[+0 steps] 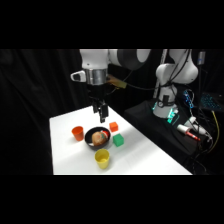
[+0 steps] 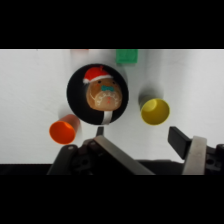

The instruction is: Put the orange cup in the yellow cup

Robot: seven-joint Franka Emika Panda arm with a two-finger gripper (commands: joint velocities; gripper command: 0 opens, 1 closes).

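On your surface (image 1: 150,155), nearest sits the yellow cup (image 1: 102,159), upright at the black bowl's (image 1: 97,138) 6 o'clock. The orange cup (image 1: 77,132) stands at the bowl's 9 o'clock, apart. Your tool (image 1: 102,115) hangs released and empty above the bowl's far rim.

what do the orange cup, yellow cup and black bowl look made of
Orange cup: likely plastic, one even bright colour with thin walls. Yellow cup: likely the same plastic, with a smooth, evenly coloured rim and inside. Black bowl: uniform matt black, with no visible shine; plastic seems likely, but the look leaves it open.
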